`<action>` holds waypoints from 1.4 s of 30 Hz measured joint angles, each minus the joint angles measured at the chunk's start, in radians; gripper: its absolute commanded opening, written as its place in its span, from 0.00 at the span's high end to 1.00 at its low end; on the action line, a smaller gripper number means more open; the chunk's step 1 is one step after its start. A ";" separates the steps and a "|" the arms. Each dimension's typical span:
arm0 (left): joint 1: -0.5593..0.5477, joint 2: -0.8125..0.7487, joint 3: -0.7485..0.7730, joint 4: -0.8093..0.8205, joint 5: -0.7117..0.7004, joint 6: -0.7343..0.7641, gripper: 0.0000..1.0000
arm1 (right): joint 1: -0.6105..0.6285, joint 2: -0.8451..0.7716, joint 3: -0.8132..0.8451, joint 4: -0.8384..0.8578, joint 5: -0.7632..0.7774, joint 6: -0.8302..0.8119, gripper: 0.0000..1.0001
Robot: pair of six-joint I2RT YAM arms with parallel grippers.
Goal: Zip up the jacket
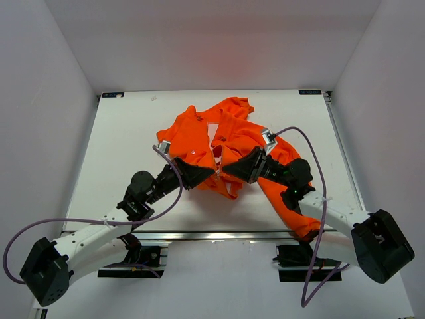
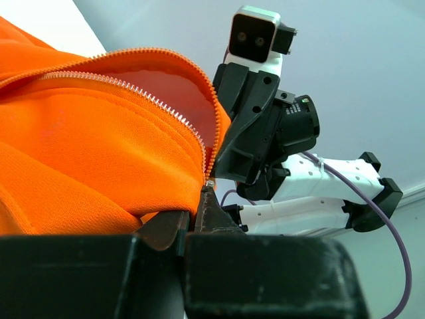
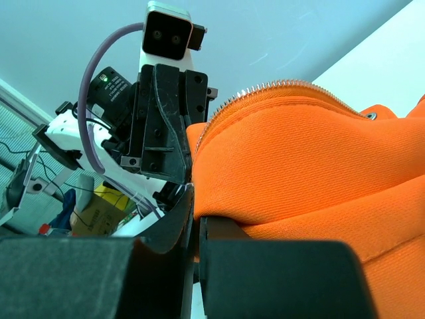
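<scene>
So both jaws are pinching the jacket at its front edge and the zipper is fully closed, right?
Not closed: the left wrist view shows the zipper open, its two rows of teeth apart. Both jaws do pinch the jacket at its front edge.

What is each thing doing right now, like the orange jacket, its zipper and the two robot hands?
jacket: bunched up on the table, front open.
zipper: unzipped, its two rows of teeth spread apart.
left gripper: jaws shut on the jacket's edge at the zipper's bottom end.
right gripper: jaws shut on the jacket's edge, facing the left one.
</scene>
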 measured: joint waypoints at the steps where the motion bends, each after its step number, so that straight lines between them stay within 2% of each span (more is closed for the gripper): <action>1: 0.000 0.000 0.000 -0.002 0.000 0.000 1.00 | -0.001 -0.004 0.000 -0.002 0.001 0.000 1.00; 28: 0.003 0.048 0.010 0.000 0.018 0.034 1.00 | 0.013 0.025 0.000 0.008 0.083 0.017 1.00; 42: 0.007 0.055 0.095 -0.128 0.046 0.109 1.00 | 0.026 0.049 0.005 -0.007 0.192 0.061 1.00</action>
